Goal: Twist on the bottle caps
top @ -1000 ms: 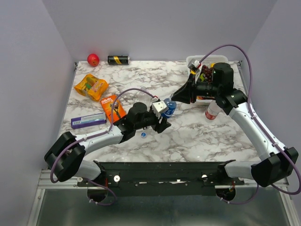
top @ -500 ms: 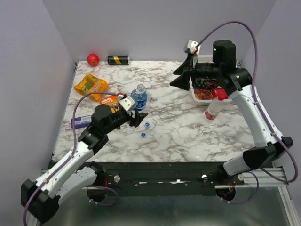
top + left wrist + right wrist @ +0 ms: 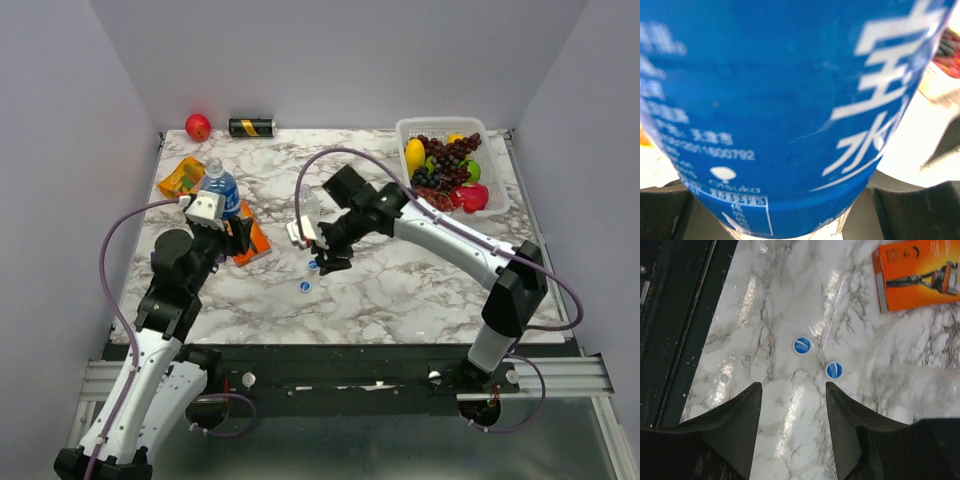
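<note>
My left gripper (image 3: 228, 222) is shut on the blue-labelled bottle (image 3: 218, 188) and holds it upright over the left of the table. Its label fills the left wrist view (image 3: 780, 100), between my fingers (image 3: 660, 210). My right gripper (image 3: 328, 258) is open and empty, low over the middle of the table. Two blue caps (image 3: 313, 265) (image 3: 305, 286) lie on the marble just ahead of its tips in the right wrist view (image 3: 834, 370) (image 3: 802, 346). The plain clear bottle (image 3: 310, 205) is beside that gripper and shows faintly at the right (image 3: 925, 385). The red cap and the red-labelled bottle are hidden.
An orange razor box (image 3: 250, 238) (image 3: 917, 272) lies by the left gripper. An orange snack pack (image 3: 180, 175) is behind it. A red ball (image 3: 198, 126) and a black-and-gold can (image 3: 252, 127) sit at the back wall. A white fruit basket (image 3: 500, 205) stands at the back right.
My left arm has carried the blue-labelled bottle leftward and back. My right arm has swung from the basket down to the middle, over the two blue caps.
</note>
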